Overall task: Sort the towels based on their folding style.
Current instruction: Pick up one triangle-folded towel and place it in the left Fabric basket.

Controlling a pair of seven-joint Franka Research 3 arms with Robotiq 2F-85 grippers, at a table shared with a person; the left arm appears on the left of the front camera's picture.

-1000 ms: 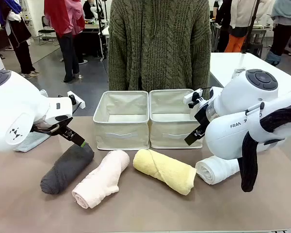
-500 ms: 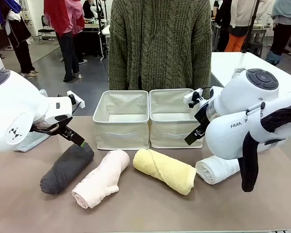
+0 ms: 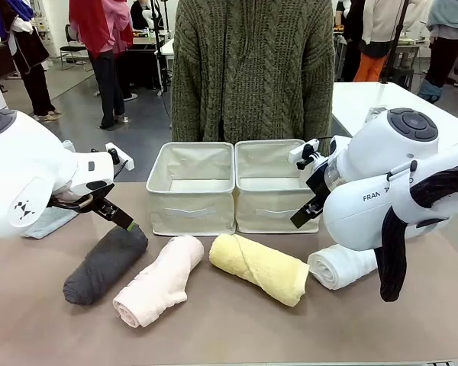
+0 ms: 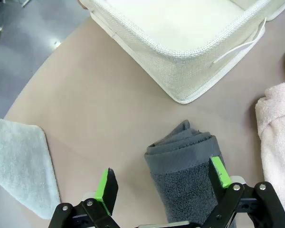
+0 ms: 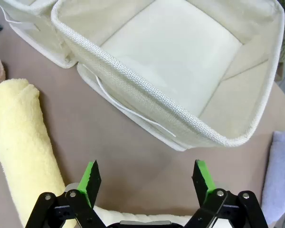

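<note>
Dark grey towel [image 4: 180, 166], lower left of frame: centre between parted left jaws, then clamp; leave right jaws parted.

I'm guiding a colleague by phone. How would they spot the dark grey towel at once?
Find the two cream bins mid-table. In front of them lies a row of four rolled towels; the dark grey towel is leftmost, with the left gripper open above its far end. It is the only dark roll.
</note>
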